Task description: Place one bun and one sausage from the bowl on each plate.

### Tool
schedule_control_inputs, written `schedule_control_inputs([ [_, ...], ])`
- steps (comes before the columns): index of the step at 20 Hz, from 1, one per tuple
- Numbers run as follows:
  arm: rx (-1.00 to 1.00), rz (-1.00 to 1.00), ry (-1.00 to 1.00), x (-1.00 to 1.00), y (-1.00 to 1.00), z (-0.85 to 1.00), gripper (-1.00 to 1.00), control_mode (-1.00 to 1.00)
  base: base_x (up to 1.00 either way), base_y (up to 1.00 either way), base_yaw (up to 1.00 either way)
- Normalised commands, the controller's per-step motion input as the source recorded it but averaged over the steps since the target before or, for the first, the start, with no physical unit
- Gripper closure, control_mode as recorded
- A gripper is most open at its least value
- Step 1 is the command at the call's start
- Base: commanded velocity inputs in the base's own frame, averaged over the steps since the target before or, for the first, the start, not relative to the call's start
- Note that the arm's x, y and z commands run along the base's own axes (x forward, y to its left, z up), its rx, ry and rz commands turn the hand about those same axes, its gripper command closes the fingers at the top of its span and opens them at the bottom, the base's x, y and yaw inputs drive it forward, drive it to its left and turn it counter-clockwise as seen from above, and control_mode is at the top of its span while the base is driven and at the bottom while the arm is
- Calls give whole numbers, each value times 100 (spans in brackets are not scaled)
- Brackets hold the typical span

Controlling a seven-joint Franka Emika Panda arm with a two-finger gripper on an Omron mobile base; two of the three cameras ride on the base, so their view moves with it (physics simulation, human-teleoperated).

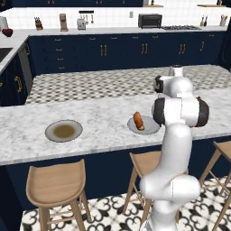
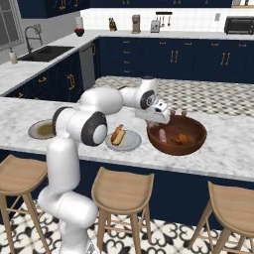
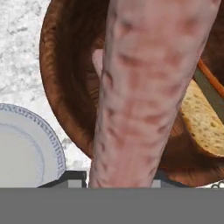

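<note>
My gripper (image 2: 159,122) hangs over the near left edge of the dark reddish-brown bowl (image 2: 191,144) and is shut on a pale pink sausage (image 2: 162,135). The hand view has this sausage (image 3: 148,87) running up its middle, with the bowl's rim (image 3: 57,87) behind it. A tan bun (image 3: 203,122) lies inside the bowl, and a second pink piece (image 3: 97,61) peeks out behind the held sausage. The light grey plate (image 2: 131,145) just left of the bowl carries only a bun. Farther left, the olive-centred plate (image 1: 63,131) is bare.
Both plates and the bowl stand on a marble island counter (image 1: 99,117). Three wooden stools (image 2: 121,186) line its near side. Dark blue cabinets and a second counter with a toaster oven (image 1: 150,20) run along the far wall.
</note>
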Motion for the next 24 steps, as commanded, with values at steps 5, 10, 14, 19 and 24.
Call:
schedule_control_inputs([
  [5, 0, 5, -2, -98, 100, 2, 100, -100, 0, 0, 0],
  [10, 0, 6, -4, -49, 98, 18, 100, -100, 0, 0, 0],
  [14, 0, 4, 3, 51, 37, 0, 100, -100, 0, 0, 0],
  [19, 4, 0, 11, 73, 0, -3, 100, -100, 0, 0, 0],
  [24, 9, 0, 13, 41, -1, -33, 100, -100, 0, 0, 0],
])
